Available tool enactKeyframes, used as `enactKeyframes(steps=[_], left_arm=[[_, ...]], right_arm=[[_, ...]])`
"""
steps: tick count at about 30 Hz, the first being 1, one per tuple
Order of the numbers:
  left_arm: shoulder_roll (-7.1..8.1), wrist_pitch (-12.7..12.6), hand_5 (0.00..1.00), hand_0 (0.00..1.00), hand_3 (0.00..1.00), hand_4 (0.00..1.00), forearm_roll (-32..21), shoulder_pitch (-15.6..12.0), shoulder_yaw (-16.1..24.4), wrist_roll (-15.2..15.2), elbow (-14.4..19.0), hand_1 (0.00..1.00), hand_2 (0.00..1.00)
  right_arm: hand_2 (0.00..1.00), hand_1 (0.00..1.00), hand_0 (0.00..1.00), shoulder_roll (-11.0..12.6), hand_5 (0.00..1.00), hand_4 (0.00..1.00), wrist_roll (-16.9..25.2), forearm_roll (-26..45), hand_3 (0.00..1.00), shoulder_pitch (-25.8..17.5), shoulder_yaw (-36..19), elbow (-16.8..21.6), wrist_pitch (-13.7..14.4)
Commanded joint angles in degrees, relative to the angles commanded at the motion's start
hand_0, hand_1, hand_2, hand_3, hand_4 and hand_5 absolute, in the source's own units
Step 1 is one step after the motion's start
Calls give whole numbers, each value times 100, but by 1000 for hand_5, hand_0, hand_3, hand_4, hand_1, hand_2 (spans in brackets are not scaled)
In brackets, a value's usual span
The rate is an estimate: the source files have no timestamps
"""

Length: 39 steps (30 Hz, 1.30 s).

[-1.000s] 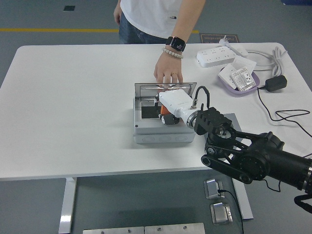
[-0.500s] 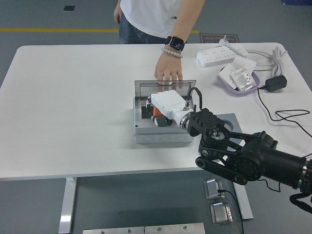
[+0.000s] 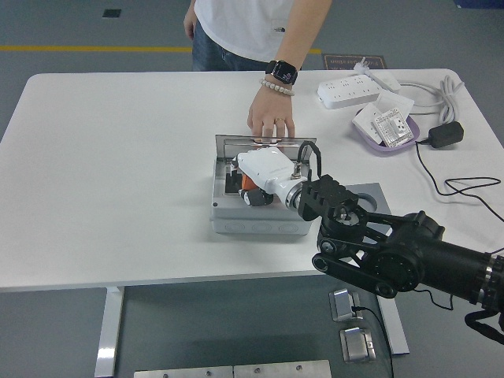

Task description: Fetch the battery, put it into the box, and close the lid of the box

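Right hand (image 3: 264, 175) low over the open box (image 3: 256, 224), orange battery (image 3: 250, 191) beneath; finger state unclear.

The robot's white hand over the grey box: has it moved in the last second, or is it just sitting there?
It has moved. The right hand has slid left and slightly down in the picture, further over the open grey box, with something orange under it; the fingers are hidden. The box itself has nudged a little left. The person's hand stays on the raised lid, and the power strip has not moved.

White table (image 3: 118, 157), grey box (image 3: 256, 222), power strip (image 3: 347, 94), purple tray (image 3: 383, 142)
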<state>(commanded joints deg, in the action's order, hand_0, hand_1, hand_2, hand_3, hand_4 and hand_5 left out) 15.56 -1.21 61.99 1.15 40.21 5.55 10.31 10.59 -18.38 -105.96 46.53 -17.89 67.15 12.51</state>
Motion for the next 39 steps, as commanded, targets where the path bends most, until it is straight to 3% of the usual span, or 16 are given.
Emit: enactKeyframes(steps=[1,2,7,8,27,31,32,39], left_arm=[[-3,2,2,401,478,2,10,-3,8,4,0,565,509],[-5,3,2,400,477,2,15,-6,11,7,0,565,509],[-15,10,2,400,477,2,42,-8,22,15,0,565,509],[-16,10,2,401,478,2,45,-6,24,15,0,565,510],[-39,28,2,400,478,2,149,-30,71,57,0,566,510],[-44,29,2,400,478,2,166,-44,84,66,0,566,510],[-47,29,2,399,477,2,168,-48,87,69,0,566,508],[-64,42,2,400,478,2,180,-60,76,79,0,566,509]], right_arm=[[205,198,134,0,2,2,-6,-6,241,1,-13,6,-2],[333,306,304,0,2,119,-13,-10,358,2,-21,13,-3],[333,306,304,9,2,119,-35,-30,358,15,-72,42,-7],[485,467,498,12,43,343,-38,-30,584,20,-75,46,-3],[532,514,544,50,110,437,-38,-27,623,76,-78,235,-131],[532,514,544,122,110,437,-63,97,623,102,-80,357,-208],[536,515,531,153,180,461,-74,176,635,108,-82,405,-232],[540,510,514,349,172,473,-74,703,645,132,-197,694,-300]])
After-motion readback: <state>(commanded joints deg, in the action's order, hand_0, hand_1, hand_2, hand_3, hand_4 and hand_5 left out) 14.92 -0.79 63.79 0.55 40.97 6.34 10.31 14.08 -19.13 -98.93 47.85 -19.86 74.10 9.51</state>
